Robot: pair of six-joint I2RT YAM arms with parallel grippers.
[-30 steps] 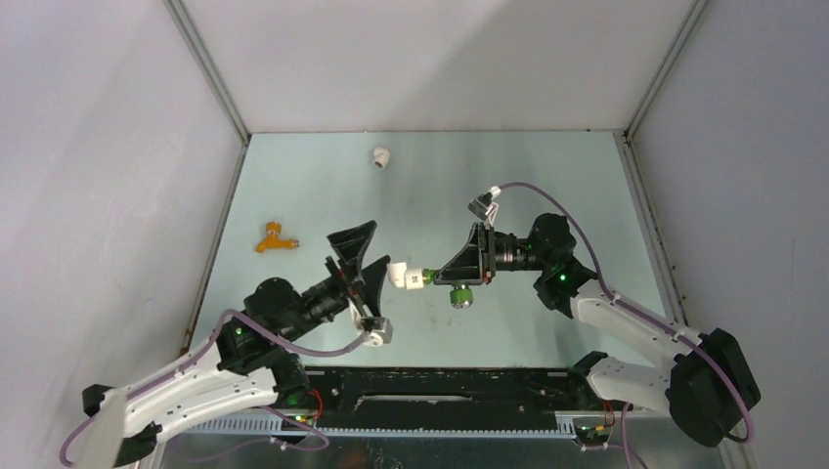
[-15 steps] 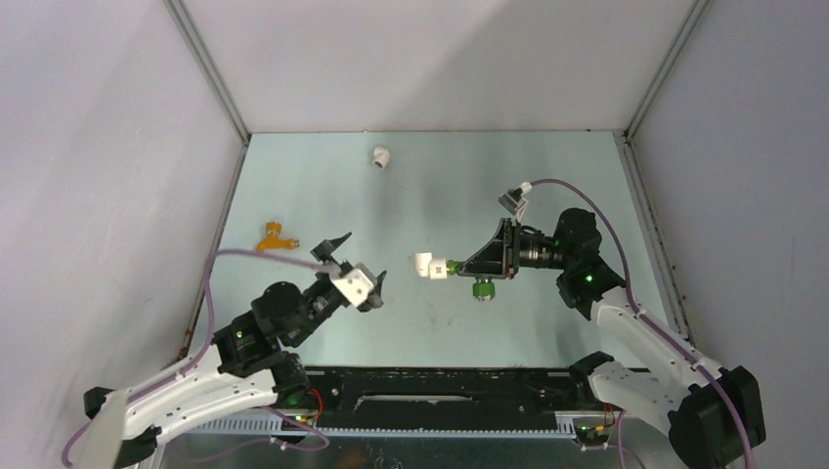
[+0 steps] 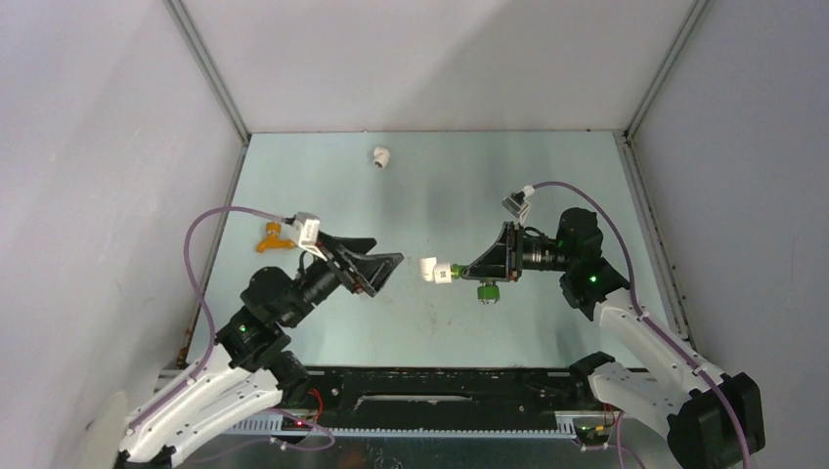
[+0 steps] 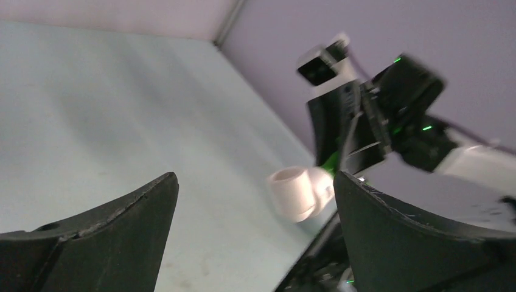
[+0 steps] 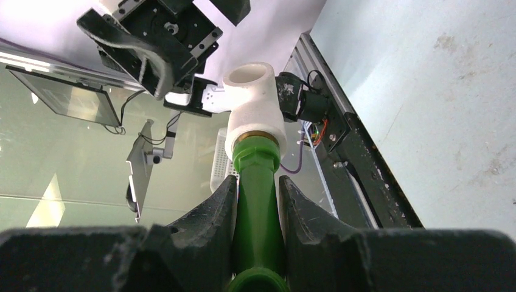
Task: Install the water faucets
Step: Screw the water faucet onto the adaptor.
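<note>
Green faucet (image 5: pixel 258 201): being held right now by the right gripper (image 5: pixel 258 188), clamped along its body; carried roughly level over the middle of the worktop (image 3: pixel 547 176), nose pointed toward the left arm; a round green knob (image 3: pixel 486 292) is seen hanging under it in the top view
White elbow fitting (image 5: pixel 254 103): seated on the green faucet's nose; a brass-coloured ring (image 5: pixel 255 135) is shown at the joint in the right wrist view; its open mouth is caught by the left wrist view, framed between that arm's two fingers
Right fingers (image 5: pixel 213 207): clenched on the green faucet, one pressed against each side of the body; no gap is shown between pads and plastic
Left gripper (image 3: pixel 389 249): fingers released and spread wide, nothing held between them; aimed at the white elbow fitting, which sits just in front of the open fingertips
Orange faucet (image 3: pixel 275 237): laid on the worktop at the left side, near the left wall; found just beside the white camera housing (image 3: pixel 306 231) on the left wrist in the top view; touched by neither gripper
Second white elbow (image 3: pixel 380 156): seen by the far edge of the worktop, well apart from both arms and from both faucets
</note>
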